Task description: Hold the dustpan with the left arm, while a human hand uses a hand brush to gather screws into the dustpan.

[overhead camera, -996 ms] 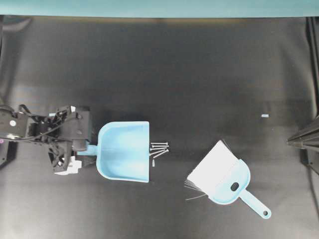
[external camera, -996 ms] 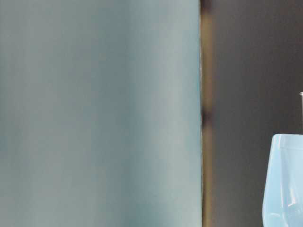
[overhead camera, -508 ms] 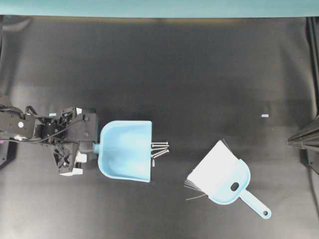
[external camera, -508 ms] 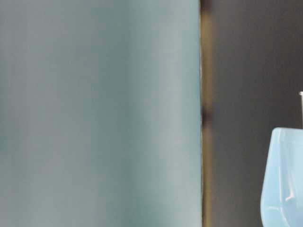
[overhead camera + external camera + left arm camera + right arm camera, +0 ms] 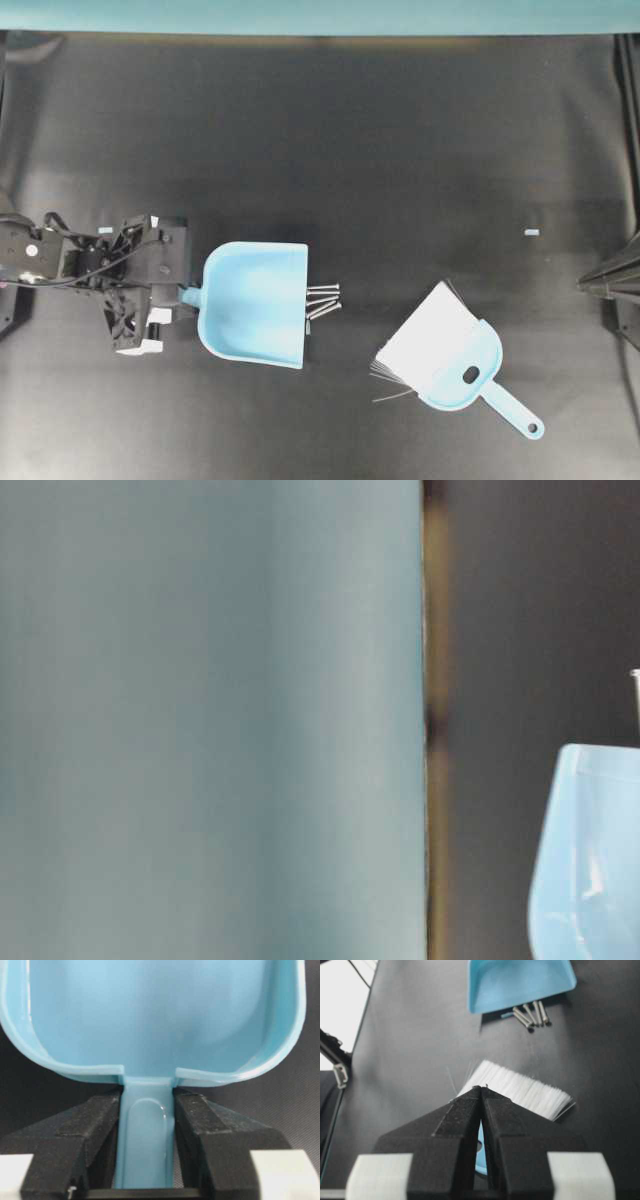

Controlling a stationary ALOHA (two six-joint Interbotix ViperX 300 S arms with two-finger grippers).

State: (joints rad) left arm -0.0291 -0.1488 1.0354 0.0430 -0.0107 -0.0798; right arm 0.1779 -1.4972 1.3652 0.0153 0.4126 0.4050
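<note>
The left end effector (image 5: pixel 147 1150) is clamped on the dustpan (image 5: pixel 255 303) handle at the table's left; the pan's mouth faces right, touching the screws (image 5: pixel 321 301), with the brush (image 5: pixel 450 360) lying farther right, untouched

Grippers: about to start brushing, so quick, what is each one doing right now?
Left gripper: closed on the handle of the dustpan.
Right gripper: closed, holding nothing.

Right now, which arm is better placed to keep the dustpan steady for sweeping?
Left. The left gripper is shut on the dustpan handle, front edge at the screws. The right gripper is shut, empty, far across by the brush.
</note>
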